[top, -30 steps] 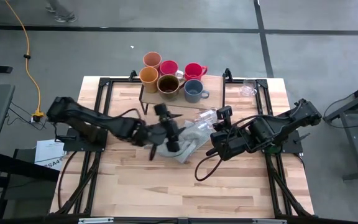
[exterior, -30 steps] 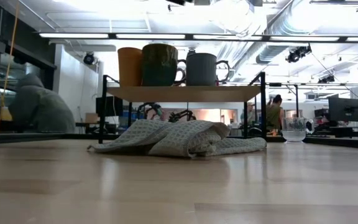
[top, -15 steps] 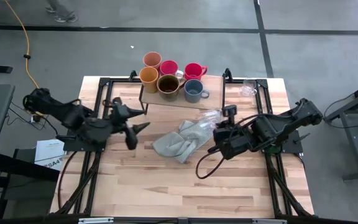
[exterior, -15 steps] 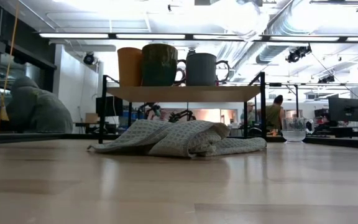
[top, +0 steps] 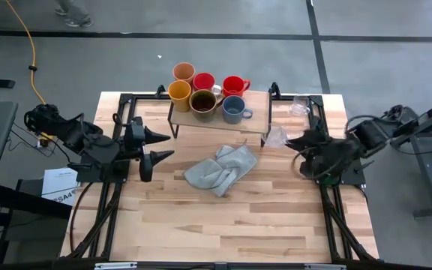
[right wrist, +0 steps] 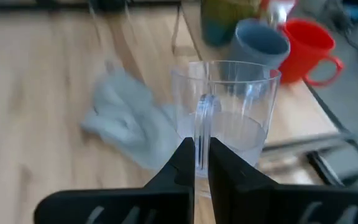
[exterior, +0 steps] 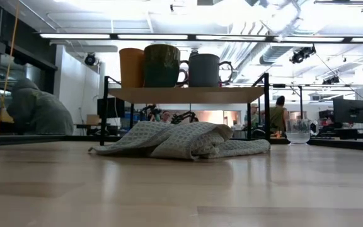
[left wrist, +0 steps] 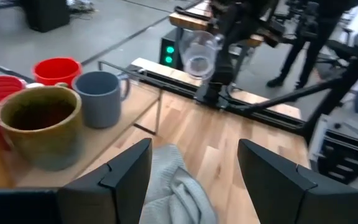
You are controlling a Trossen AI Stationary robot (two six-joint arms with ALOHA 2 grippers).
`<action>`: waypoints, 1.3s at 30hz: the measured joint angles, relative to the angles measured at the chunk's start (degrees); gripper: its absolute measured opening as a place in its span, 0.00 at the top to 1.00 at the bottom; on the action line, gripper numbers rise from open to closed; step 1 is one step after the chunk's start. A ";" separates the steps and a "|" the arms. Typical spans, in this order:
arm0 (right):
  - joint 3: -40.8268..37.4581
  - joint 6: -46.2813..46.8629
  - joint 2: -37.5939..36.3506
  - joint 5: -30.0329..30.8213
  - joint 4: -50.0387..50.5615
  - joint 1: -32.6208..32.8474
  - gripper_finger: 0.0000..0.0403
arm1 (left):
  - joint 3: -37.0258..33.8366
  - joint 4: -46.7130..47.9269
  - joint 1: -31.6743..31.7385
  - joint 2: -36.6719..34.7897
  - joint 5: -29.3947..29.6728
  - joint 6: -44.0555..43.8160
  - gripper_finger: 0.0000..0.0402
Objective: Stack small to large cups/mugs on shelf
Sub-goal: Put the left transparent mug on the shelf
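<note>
The shelf (top: 255,116) stands at the table's far middle. On it are a peach tumbler (top: 184,72), two red mugs (top: 203,81) (top: 233,85), a yellow mug (top: 179,91), a brown mug (top: 202,100) and a grey-blue mug (top: 233,109). My right gripper (right wrist: 201,163) is shut on a clear glass cup (top: 276,136) just right of the shelf. A second glass cup (top: 300,106) stands on the table at the far right. My left gripper (top: 161,146) is open and empty, left of the grey cloth (top: 220,169). My right gripper pinches the glass cup's handle (right wrist: 202,121) between its two fingers. The fingers come from the table's right side, slanting down. The cup is about upright with its mouth up, and it shows clear of the table in the left wrist view (left wrist: 199,56).
The grey cloth lies crumpled on the table in front of the shelf (exterior: 181,140). Black metal rails (top: 328,202) run along both sides of the table. Bare wood lies toward the near edge (top: 216,225). People show in the room beyond.
My left gripper has drawn back from over the cloth toward the table's left edge. My right gripper has gone toward the table's right edge with the glass cup, carrying it away from the cloth to the shelf's right end.
</note>
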State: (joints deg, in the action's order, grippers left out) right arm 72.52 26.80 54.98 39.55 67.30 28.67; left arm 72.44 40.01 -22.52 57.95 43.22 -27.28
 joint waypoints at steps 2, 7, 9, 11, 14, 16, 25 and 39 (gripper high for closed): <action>-6.54 -2.59 -5.59 1.01 -10.10 -0.02 1.00 | 0.00 -0.71 0.00 -0.06 -1.17 0.46 0.44; -21.51 -13.05 -16.83 4.91 -35.28 -2.31 1.00 | 0.02 -4.48 0.02 -0.04 -1.33 3.11 0.44; -27.16 -17.84 -20.27 6.49 -45.32 -3.82 1.00 | 0.02 -6.00 0.02 -0.04 -1.31 4.04 0.44; -32.81 -22.70 -23.07 7.51 -55.62 -5.85 1.00 | 0.02 -7.52 0.02 -0.04 -1.29 4.89 0.44; -40.57 -28.06 -25.44 7.97 -71.34 -10.08 1.00 | 0.02 -8.14 0.02 -0.04 -1.22 4.97 0.44; -45.06 -30.47 -25.88 7.30 -80.17 -13.25 1.00 | 0.02 -8.56 0.02 -0.04 -1.16 4.99 0.44; -51.13 -26.79 -24.58 2.72 -88.56 -25.89 1.00 | 0.02 -8.66 0.02 -0.04 -1.08 4.77 0.44; -42.17 -19.55 -11.17 -21.66 -78.13 -48.75 1.00 | 0.02 -8.61 0.02 -0.04 -0.98 4.49 0.44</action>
State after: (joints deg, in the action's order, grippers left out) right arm 30.35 7.25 43.82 17.89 -10.83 -20.08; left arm 72.47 31.40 -22.50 57.91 42.24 -22.79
